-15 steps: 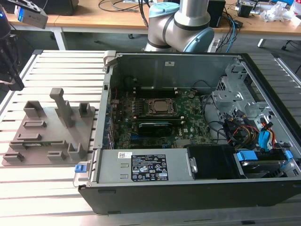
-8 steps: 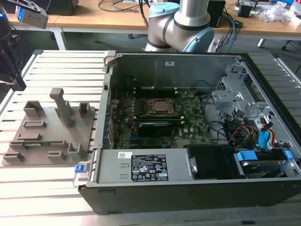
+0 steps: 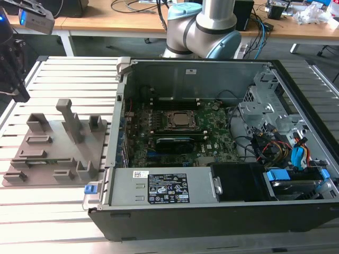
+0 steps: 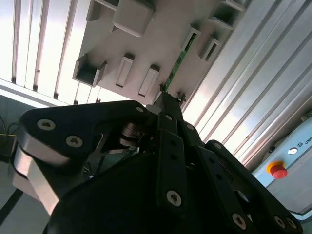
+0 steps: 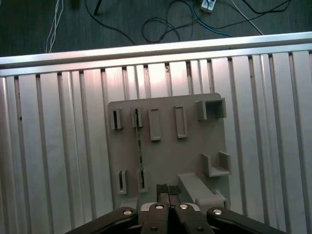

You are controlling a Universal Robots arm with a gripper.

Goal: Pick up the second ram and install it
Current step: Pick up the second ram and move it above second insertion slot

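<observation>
The second ram [image 5: 139, 148] is a thin green stick standing on edge in two slots of a grey fixture plate [image 5: 190, 151]. In the second wrist view the ram [image 4: 178, 61] runs away from my fingertips across the plate [image 4: 146, 44]. My gripper [image 5: 167, 189] hangs above the plate's near edge, slightly to one side of the stick, with its fingers together and nothing between them. In the exterior view the gripper [image 3: 20, 94] is high at the far left, over the plate [image 3: 53, 143], where a sliver of green ram [image 3: 46, 162] shows.
An open computer case [image 3: 275, 74] lies to the exterior view's right of the plate, with its green motherboard [image 3: 214, 138] exposed. Upright grey holders [image 3: 69, 119] stand on the plate. The arm's base [image 3: 201, 26] is behind the case. The table is ribbed aluminium [image 5: 58, 146].
</observation>
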